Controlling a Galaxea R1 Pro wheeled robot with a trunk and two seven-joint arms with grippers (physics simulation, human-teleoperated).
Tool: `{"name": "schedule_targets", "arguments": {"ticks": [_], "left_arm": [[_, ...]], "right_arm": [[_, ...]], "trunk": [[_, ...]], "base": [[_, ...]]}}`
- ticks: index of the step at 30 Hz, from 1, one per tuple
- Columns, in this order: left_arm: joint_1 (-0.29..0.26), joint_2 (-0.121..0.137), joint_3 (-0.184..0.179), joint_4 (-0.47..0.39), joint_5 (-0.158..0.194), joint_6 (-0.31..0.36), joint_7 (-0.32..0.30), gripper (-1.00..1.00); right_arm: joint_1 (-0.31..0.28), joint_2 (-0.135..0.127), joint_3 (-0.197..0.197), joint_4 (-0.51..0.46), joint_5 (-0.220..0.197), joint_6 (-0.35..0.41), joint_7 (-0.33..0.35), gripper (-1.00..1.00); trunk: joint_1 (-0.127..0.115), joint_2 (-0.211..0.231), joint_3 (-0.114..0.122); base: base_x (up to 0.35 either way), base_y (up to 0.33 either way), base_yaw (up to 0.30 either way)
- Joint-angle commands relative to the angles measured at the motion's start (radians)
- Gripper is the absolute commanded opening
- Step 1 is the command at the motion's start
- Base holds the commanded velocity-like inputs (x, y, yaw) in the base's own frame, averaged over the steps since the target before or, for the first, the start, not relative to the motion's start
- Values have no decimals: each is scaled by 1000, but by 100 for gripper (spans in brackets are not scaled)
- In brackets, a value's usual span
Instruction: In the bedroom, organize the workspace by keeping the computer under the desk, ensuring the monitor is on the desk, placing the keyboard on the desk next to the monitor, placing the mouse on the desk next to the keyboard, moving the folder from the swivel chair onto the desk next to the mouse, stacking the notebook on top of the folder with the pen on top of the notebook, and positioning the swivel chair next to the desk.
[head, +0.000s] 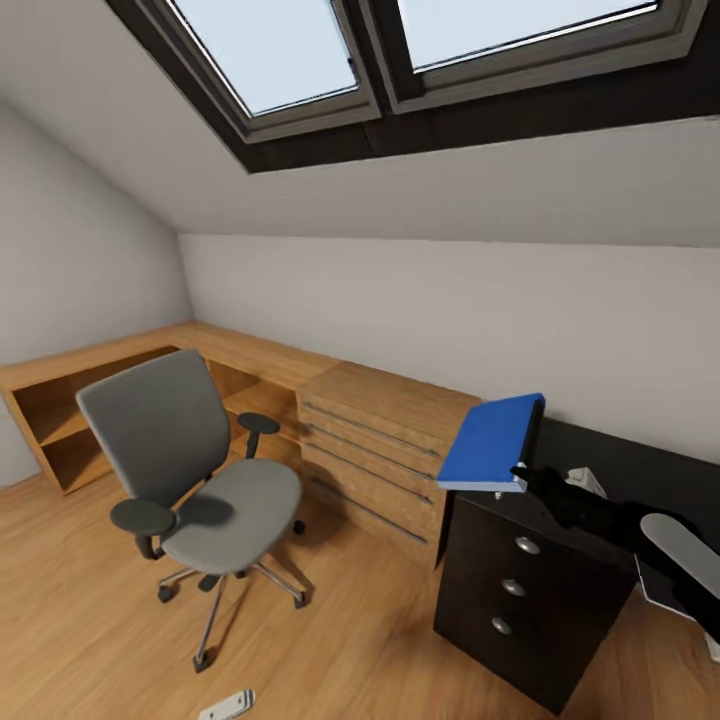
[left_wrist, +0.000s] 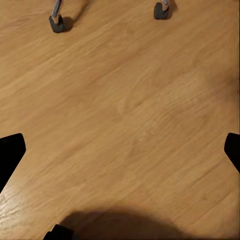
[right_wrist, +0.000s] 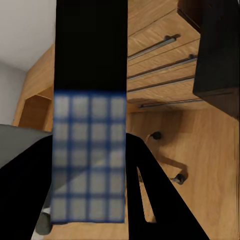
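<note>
Folder (head: 490, 440), blue, is up at 3 o'clock over the black worktop (head: 640, 465), right pincer (head: 522, 472) clamped on its edge. We judge it light, stiff, slippery; grip near spine. Left pincer (left_wrist: 120, 150) spread, empty.

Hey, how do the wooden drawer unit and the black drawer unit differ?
The wooden drawer unit is light brown with long bar handles; the black drawer unit has small round silver knobs. The wooden one shows four drawers, the black one three knobs. The wooden one stands beside the swivel chair, the black one under the blue folder held by the right gripper. Both rest on the wood floor.
</note>
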Motion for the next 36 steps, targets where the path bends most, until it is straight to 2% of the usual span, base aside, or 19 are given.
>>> {"name": "schedule_targets", "arguments": {"ticks": [1,5,7,8,13,24,36], "left_arm": [[0,1,-9,-2,9,-5,6,100],[-1,0,-9,-1,7,-52,5,100],[0,-1,-19,-1,5,-156,6,100],[-1,-1,-47,-1,4,-169,6,100],[0,-2,-76,-1,4,-176,7,100],[-1,-2,-81,-1,4,-177,7,100],[0,-3,-84,0,5,-173,6,100]], "right_arm": [[-2,-1,2,4,-9,-1,-3,-100],[-2,-4,1,15,-9,-1,2,-100],[-2,-12,-7,54,-10,-1,6,-100],[-2,-12,-36,81,-16,3,6,-100],[-2,-19,-58,123,-47,6,5,-100],[-2,-29,-78,161,-55,7,5,-100],[-2,-31,-78,161,-61,8,5,-100]], "trunk": [[-4,7,2],[-19,35,15],[-27,49,21],[-31,56,24],[-50,91,40],[-92,168,74],[-138,252,111]], "base": [[0,0,-296],[0,0,-296],[0,0,-296],[0,0,-296],[0,0,-297],[0,0,-291],[0,0,-49]]}}
